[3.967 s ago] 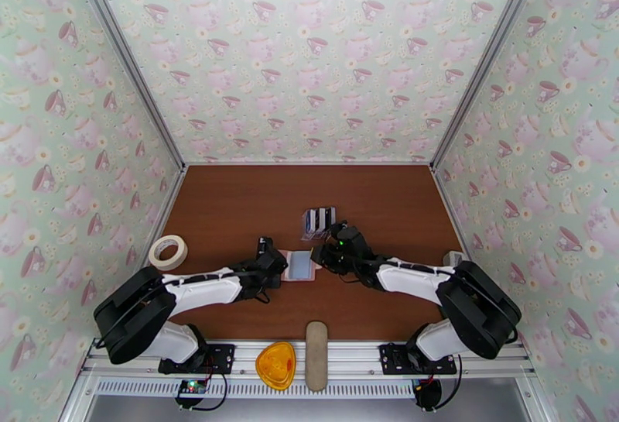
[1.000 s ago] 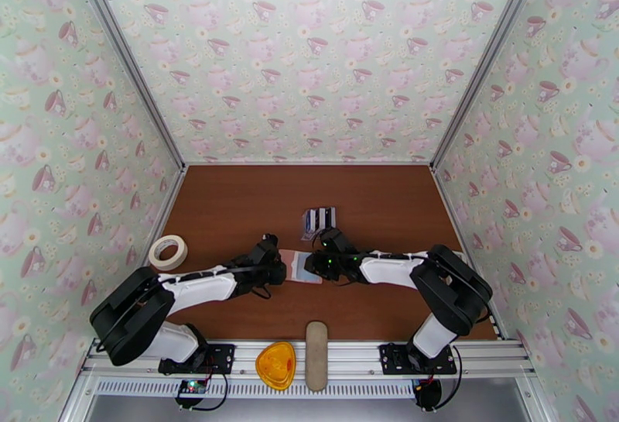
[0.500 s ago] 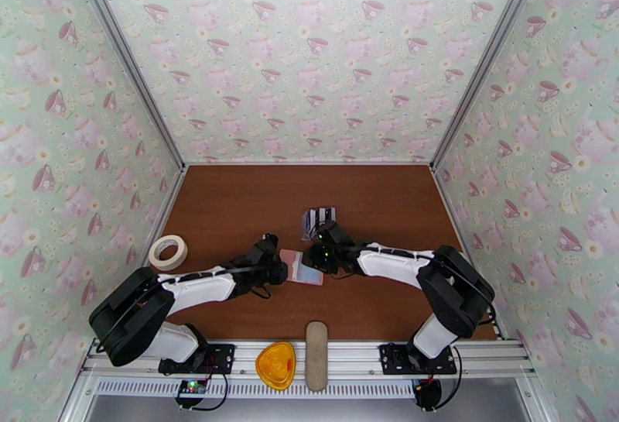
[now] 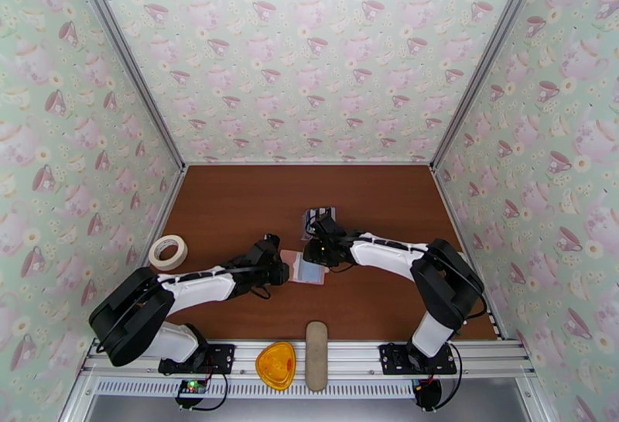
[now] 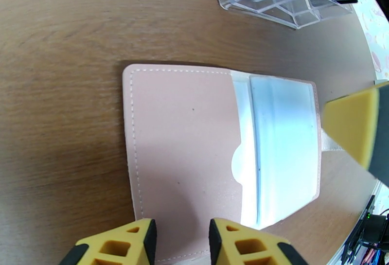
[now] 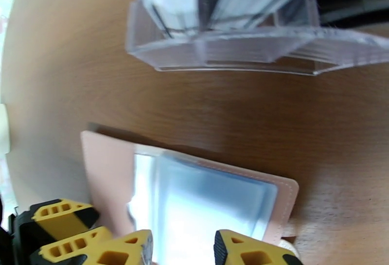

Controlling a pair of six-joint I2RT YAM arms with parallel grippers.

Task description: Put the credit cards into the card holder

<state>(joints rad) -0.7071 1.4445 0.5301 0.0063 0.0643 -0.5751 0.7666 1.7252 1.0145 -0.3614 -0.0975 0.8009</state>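
The pale pink card holder (image 4: pixel 308 272) lies open and flat on the brown table, its translucent sleeves (image 5: pixel 284 144) on the right half. My left gripper (image 5: pixel 182 244) hovers over the holder's left flap (image 5: pixel 185 149), jaws slightly apart with nothing clamped. My right gripper (image 6: pixel 184 249) stands over the sleeve side (image 6: pixel 204 198), between the holder and the rack, also narrowly open and empty. The credit cards (image 4: pixel 319 216) stand as dark and light stripes in a clear plastic rack (image 6: pixel 219 52) just behind the holder. In the top view the left gripper (image 4: pixel 278 269) and right gripper (image 4: pixel 312 252) flank the holder.
A roll of tape (image 4: pixel 168 252) lies at the left wall. An orange lid-like piece (image 4: pixel 276 365) and a long beige oval case (image 4: pixel 316 355) rest on the front rail. Bare table stretches behind the rack and to the right.
My right gripper has moved from the holder's right edge slightly left, its elbow swinging in. Both pairs of jaws have widened a little. The left arm has held its place.
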